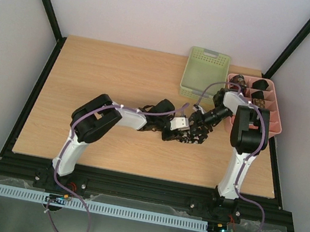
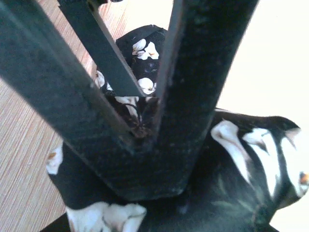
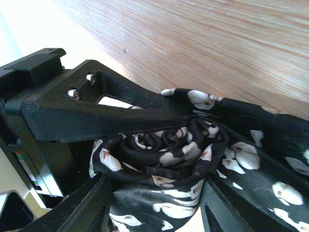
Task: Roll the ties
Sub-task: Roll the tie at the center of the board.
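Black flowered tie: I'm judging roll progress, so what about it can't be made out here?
Top view: black white-flowered fabric necktie too small, under the left hand and right hand.
Left wrist: right gripper's fingers block the roll; blurred.
Right wrist: tie's tail cut off by right edge.

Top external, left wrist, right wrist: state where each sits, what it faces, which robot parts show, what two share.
Top external: above and behind the bases, looking down at the table; both arms show.
Left wrist: on the left arm, looking past the right gripper's fingers at the tie.
Right wrist: on the right arm, facing the tie's rolled end; own fingers at bottom.
Shared: both wrist views show the flowered tie.
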Motion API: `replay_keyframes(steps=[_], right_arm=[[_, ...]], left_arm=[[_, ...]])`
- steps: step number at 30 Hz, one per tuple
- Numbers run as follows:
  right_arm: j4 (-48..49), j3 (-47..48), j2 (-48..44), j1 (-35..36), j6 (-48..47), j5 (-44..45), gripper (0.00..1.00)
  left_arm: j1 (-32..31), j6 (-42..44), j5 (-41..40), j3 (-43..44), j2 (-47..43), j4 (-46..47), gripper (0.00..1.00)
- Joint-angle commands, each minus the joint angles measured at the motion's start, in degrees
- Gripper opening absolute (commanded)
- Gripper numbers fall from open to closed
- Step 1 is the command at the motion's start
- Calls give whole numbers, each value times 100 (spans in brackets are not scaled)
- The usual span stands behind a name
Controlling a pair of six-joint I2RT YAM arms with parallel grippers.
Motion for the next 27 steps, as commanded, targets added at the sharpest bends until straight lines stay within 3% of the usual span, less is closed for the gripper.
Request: replay_keyframes(steps=[1, 5, 7, 12, 21, 24, 27], right_arm=[[-234, -132, -116, 98, -112, 189, 38], [268, -392, 30, -38, -201, 898, 10], [504, -455, 154, -240, -311, 1137, 2], [928, -364, 416, -455, -493, 1399, 1], [1100, -359, 574, -456, -457, 1176, 1], [1190, -449, 585, -456, -399, 1161, 2], [1215, -464, 522, -456, -350, 1138, 3]], left_arm=[[-22, 85, -388, 12, 272, -830, 36], [-2, 26, -324, 88, 233, -834, 44], [24, -40, -127, 115, 178, -787, 51], [69, -295, 556, 172, 54, -439, 68], [-22, -887, 766, 791, 528, -152, 75], [-44, -1068, 796, 1022, 710, -160, 74], [-73, -984, 727, 1214, 862, -420, 61]])
